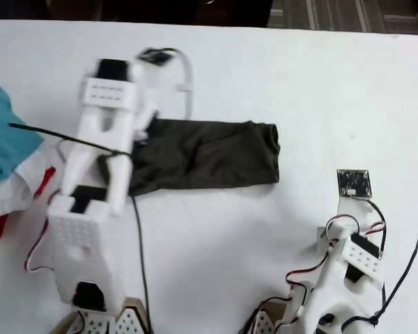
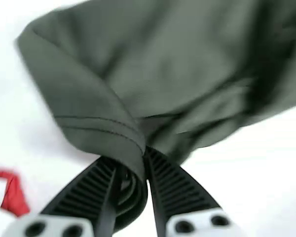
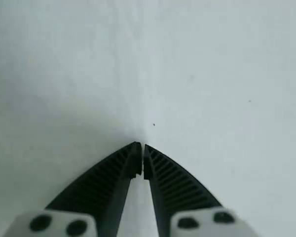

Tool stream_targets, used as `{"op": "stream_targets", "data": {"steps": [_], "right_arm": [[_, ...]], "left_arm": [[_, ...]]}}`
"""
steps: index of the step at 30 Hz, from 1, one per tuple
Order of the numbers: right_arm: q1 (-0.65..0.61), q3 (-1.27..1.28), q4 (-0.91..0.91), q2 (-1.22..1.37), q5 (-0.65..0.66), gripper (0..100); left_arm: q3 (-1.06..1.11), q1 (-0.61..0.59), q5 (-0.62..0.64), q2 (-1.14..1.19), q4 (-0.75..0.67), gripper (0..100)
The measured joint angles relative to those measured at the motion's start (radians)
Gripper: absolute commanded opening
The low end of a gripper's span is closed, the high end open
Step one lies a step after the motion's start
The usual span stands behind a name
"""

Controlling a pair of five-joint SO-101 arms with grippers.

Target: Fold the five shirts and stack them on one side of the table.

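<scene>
Dark green shirt (image 1: 209,153): mid-table, lying as a rough band, one hem pinched tight in the left gripper (image 2: 144,154).
Right gripper (image 3: 142,154): closed, empty, over bare table (image 1: 265,243).
Teal shirt (image 1: 3,142) and red-and-white cloth (image 1: 14,191): stacked at the table edge, seemingly folded.
Progress: most of the folding apparently done.

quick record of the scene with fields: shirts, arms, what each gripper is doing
dark shirt: lies mid-table, apart from the pile
left gripper: shut on the dark shirt's edge, fabric pinched between the fingers
right gripper: shut, empty, over bare table
pile: teal, white and red cloth at the table's edge, on the left arm's side
stacking: dark shirt not yet on the pile
</scene>
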Motion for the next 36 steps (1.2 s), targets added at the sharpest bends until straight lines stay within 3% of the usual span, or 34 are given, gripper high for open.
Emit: {"op": "stream_targets", "data": {"steps": [10,21,27,33,36], "right_arm": [[0.000,0.003,0.000,0.000,0.000,1.8],[0.000,0.005,0.000,0.000,0.000,1.8],[0.000,0.005,0.000,0.000,0.000,1.8],[0.000,0.005,0.000,0.000,0.000,1.8],[0.000,0.005,0.000,0.000,0.000,1.8]], "left_arm": [[0.002,0.347,0.000,-0.018,-0.195,2],[0.000,0.503,0.000,0.031,-0.456,2],[-0.176,0.535,-0.002,0.216,-0.460,3],[-0.437,0.535,-0.002,0.384,-0.379,23],[-0.603,0.532,-0.002,0.413,-0.307,21]]}}
